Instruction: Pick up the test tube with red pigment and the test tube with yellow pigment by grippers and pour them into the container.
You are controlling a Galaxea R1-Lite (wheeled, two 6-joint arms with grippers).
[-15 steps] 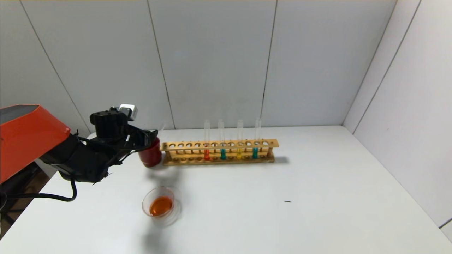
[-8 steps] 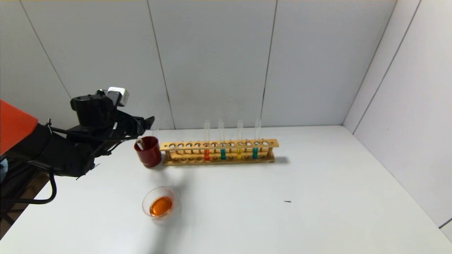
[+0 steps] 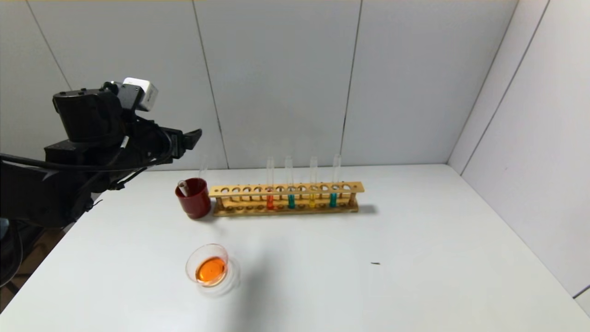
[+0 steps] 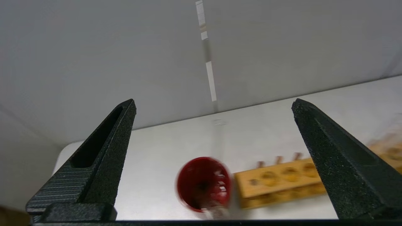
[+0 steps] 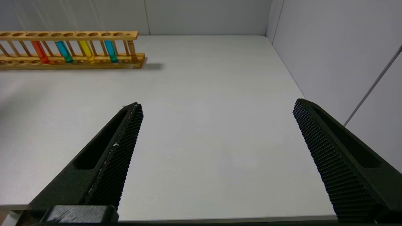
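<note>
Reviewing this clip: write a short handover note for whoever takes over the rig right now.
Left hand: open, empty, raised above the dark red cup, which holds a clear tube.
Right hand: open, empty, well above bare table.
A red tube and a yellow tube stand in the wooden rack alongside teal ones.
Glass dish already holds orange liquid.
Left to do: only bring the left arm back to rest.
</note>
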